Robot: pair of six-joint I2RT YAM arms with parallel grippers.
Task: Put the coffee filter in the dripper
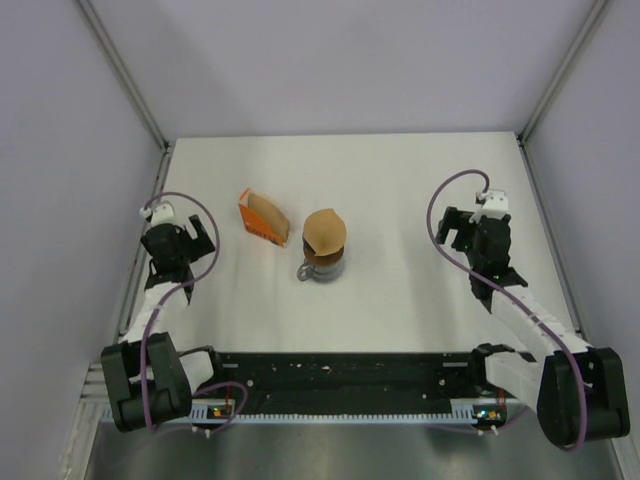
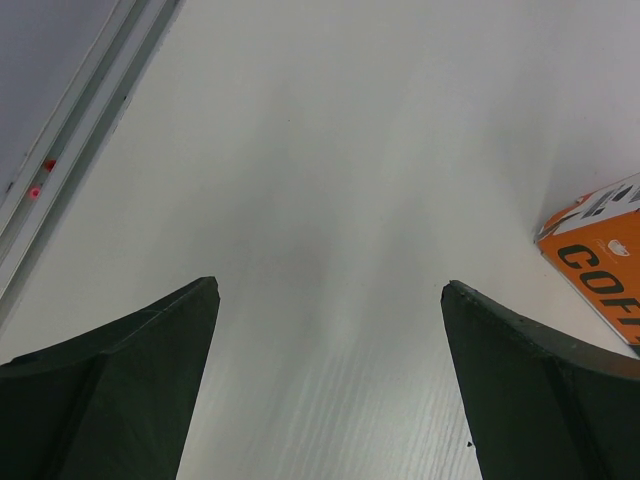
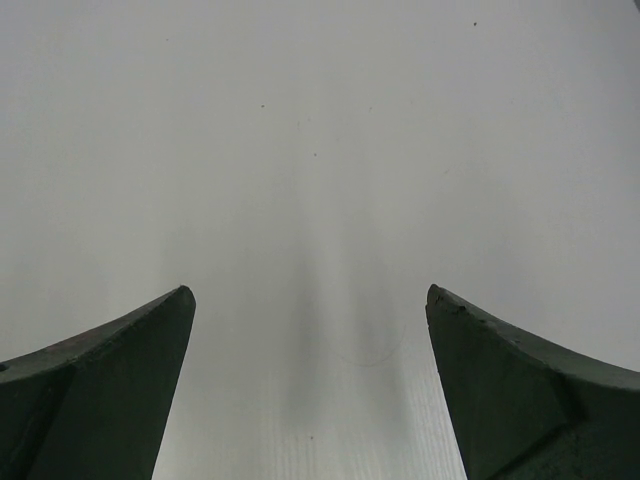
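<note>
**Left gripper** (image 2: 330, 286): fingers spread wide, nothing between them, over table near the left edge. Left wrist view alone: edge rail (image 2: 70, 140) at upper left with two small pink-red marks, and a corner of the pack at far right, lettering "COFF" legible.

**Pack** (image 1: 262, 218): orange and white, lying left of centre, brown filters showing at its open end. Whole only in top view, lettering unreadable there.

**Filter** (image 1: 325, 231): tan, rounded, at table centre, topping a short stack. Top view only. Dripper not discernible beneath it.

**Ring** (image 1: 326, 262): dark brown, directly under the filter.

**Jug** (image 1: 308, 272): grey, bottom of stack, handle toward the left.

**Right gripper** (image 3: 308, 292): fingers likewise wide apart and empty, well right of the stack. Right wrist view: table only.

**Table** (image 1: 400, 190): white, matte, with faint dark specks visible only in the wrist views.

**Walls** (image 1: 350, 60): pale lilac panels on three sides, metal posts (image 1: 125, 78) at the far corners.
</note>
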